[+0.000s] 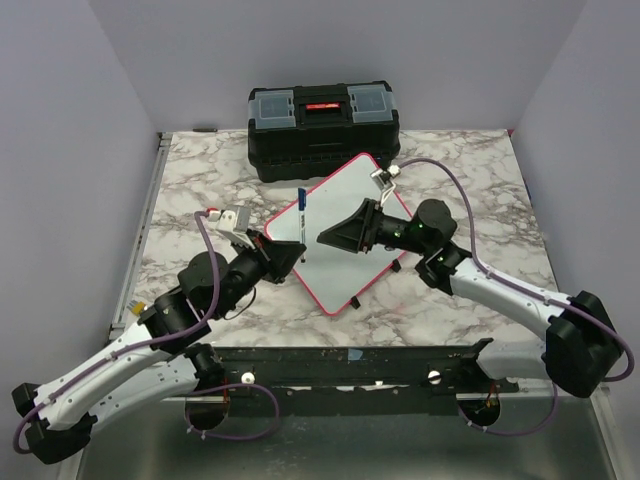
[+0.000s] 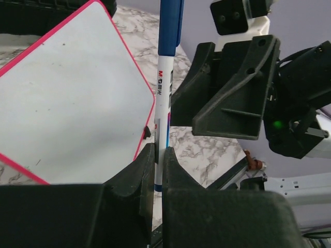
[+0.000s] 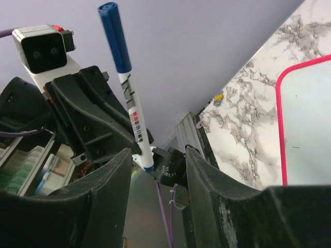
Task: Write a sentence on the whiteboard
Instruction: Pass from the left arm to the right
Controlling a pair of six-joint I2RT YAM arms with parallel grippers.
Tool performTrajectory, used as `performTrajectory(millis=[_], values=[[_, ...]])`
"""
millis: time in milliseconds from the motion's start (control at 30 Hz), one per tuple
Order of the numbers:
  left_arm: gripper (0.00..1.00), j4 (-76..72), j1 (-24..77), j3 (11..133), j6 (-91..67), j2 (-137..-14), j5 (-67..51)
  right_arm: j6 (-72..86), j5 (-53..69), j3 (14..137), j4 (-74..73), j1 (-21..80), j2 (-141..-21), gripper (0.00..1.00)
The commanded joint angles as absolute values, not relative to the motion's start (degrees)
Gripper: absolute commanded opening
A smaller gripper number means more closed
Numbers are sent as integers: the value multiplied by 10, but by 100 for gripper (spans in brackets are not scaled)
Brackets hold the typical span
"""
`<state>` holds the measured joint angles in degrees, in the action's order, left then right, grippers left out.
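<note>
The whiteboard (image 1: pixel 340 235), white with a thin red rim, lies tilted on the marble table; its surface is blank and no sentence shows on it. It also shows in the left wrist view (image 2: pixel 67 98) and the right wrist view (image 3: pixel 307 124). My left gripper (image 1: pixel 285 255) is shut on a white marker with a blue cap (image 1: pixel 301 215) and holds it upright over the board's left edge; the marker shows too in the left wrist view (image 2: pixel 165 88) and the right wrist view (image 3: pixel 126 82). My right gripper (image 1: pixel 330 238) is open and empty, facing the marker from the right.
A black toolbox (image 1: pixel 322 130) with clear lid compartments stands at the table's far edge behind the board. A metal rail (image 1: pixel 350 365) runs along the near edge between the arm bases. Purple cables loop beside both arms.
</note>
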<state>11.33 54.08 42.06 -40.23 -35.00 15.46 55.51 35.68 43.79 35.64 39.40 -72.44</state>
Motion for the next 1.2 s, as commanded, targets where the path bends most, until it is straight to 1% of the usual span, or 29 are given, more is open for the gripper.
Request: performTrajectory(millis=[0,433,567,667,800,933,1167], values=[[0,61,541,438,-402,-368,112,558,346,465,404,400,-750,48],[0,41,541,434,-412,-387,96,557,352,486,424,408,-783,45],[0,64,540,440,-426,-387,134,550,346,479,419,408,-768,45],[0,93,540,455,-431,-388,163,529,318,471,388,409,-744,45],[0,95,540,462,-428,-386,170,512,287,464,364,408,-722,45],[0,91,540,466,-424,-389,163,518,304,469,375,409,-727,45],[0,51,540,456,-426,-406,113,540,337,475,407,409,-756,42]])
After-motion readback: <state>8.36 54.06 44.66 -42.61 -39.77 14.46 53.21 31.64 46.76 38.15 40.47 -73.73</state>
